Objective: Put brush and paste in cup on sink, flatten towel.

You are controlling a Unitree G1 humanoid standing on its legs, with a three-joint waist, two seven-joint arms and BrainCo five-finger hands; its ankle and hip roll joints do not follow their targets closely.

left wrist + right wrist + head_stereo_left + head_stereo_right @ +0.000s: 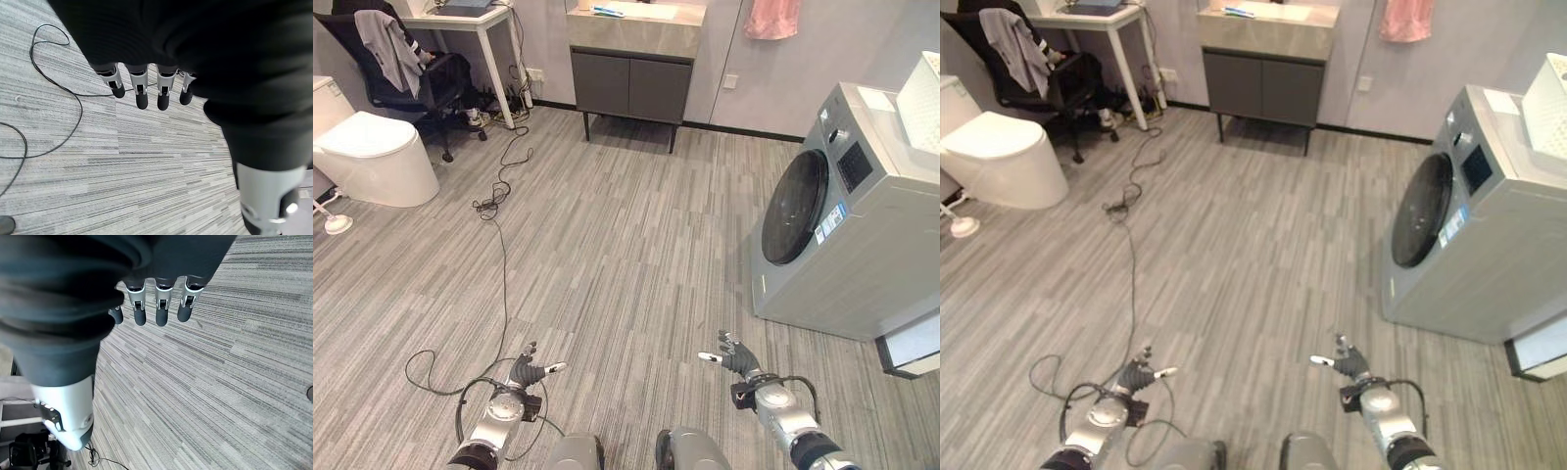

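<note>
The sink (pixel 636 22) tops a dark vanity cabinet against the far wall. On its counter lies something thin and blue, perhaps the brush or paste (pixel 607 11); it is too small to tell apart. A pink towel (pixel 771 18) hangs on the wall to the right of the sink. My left hand (pixel 527 371) hovers low over the floor at the bottom left, fingers relaxed and holding nothing. My right hand (pixel 736 356) is at the bottom right, likewise open and empty. Both hands are far from the sink.
A grey washing machine (pixel 842 215) stands at the right with a white basket (pixel 922 98) on top. A white toilet (pixel 374 152) is at the left. An office chair (pixel 406 59) and a white desk (pixel 475 20) stand in the far left corner. The grey floor (pixel 626 245) lies between.
</note>
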